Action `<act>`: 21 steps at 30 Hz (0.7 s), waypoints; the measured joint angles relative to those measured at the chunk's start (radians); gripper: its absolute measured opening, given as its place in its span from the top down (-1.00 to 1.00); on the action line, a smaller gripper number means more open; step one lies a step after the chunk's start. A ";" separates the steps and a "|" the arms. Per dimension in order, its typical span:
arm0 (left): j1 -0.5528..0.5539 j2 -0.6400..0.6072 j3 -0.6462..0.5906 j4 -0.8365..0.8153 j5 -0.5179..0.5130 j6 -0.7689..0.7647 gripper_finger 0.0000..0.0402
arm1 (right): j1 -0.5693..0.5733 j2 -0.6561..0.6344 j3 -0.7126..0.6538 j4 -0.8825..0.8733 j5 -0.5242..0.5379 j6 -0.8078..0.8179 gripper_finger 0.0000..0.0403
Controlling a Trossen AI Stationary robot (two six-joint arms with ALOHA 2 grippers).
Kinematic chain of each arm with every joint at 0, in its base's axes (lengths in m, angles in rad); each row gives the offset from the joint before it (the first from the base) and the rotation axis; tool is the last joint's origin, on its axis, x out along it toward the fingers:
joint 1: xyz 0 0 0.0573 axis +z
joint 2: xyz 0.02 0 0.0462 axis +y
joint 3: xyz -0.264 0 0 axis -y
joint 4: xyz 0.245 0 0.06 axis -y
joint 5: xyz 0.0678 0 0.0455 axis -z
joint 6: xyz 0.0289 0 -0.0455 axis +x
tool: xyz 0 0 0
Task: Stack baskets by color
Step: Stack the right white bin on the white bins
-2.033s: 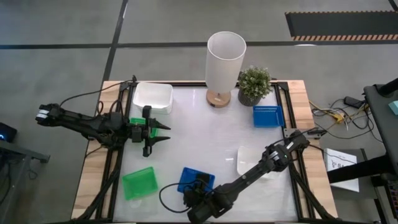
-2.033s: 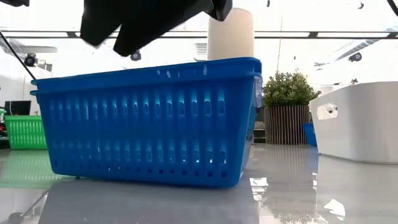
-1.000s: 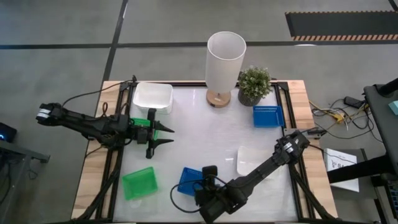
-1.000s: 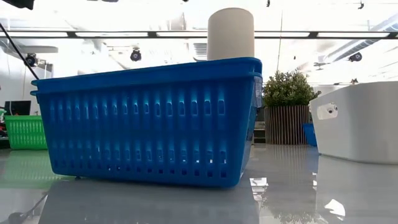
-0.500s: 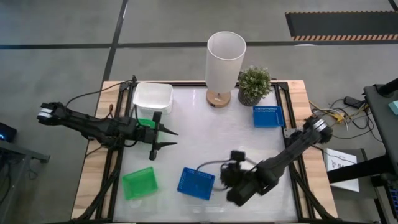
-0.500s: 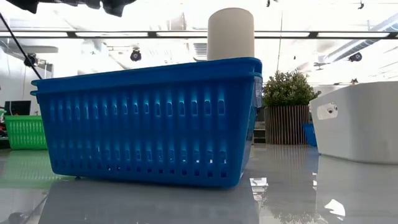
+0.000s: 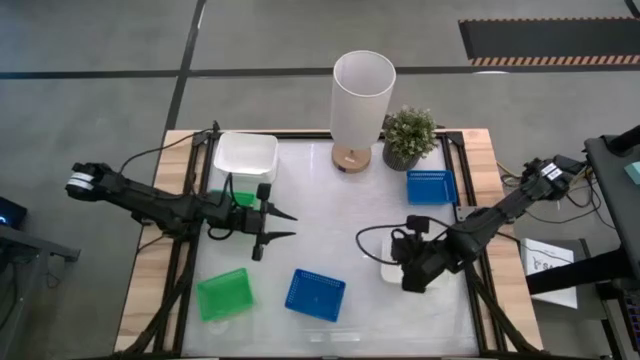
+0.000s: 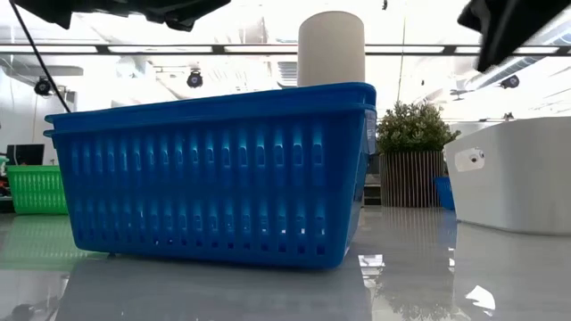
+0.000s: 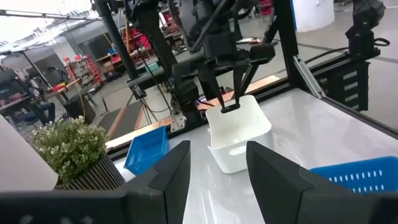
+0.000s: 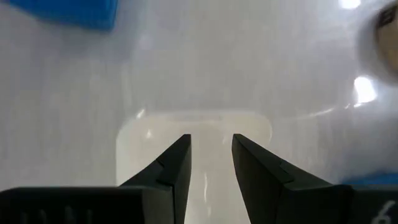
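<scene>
Right pincer swung from blue basket onto the white basket's end

Blue basket: glossy moulded plastic, slotted walls. White basket: smooth plastic, slight sheen. Table: glossy white top, mirrors the baskets; bare wood side strips, dark metal frame rails. Lamp: matt white cylinder on wooden base. Gripper fingers: matt black.

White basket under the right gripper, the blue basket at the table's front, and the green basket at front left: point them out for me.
White basket (image 9: 239,134): left wrist view, on its side wall.
Blue basket (image 7: 315,294): high view, on its mesh bottom.
Green basket (image 7: 223,294): high view, on its mesh bottom.
</scene>
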 joint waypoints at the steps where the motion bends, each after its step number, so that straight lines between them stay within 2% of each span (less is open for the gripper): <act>1: 0.000 -0.002 0.000 0.000 0.000 0.000 0.30 | -0.002 -0.011 -0.016 -0.003 -0.019 -0.001 0.46; 4: 0.000 -0.005 0.000 0.010 0.000 0.000 0.30 | -0.003 -0.034 -0.065 -0.028 -0.029 -0.023 0.46; 11: 0.000 -0.006 0.002 0.035 -0.005 0.000 0.30 | -0.021 -0.024 -0.146 0.020 -0.006 -0.264 0.36; 15: 0.000 -0.006 0.002 0.043 -0.005 0.000 0.30 | -0.048 0.027 -0.127 0.056 0.027 -0.453 0.21; 21: 0.000 -0.006 0.002 0.044 -0.005 0.000 0.30 | -0.080 0.158 -0.024 0.057 0.045 -0.802 0.07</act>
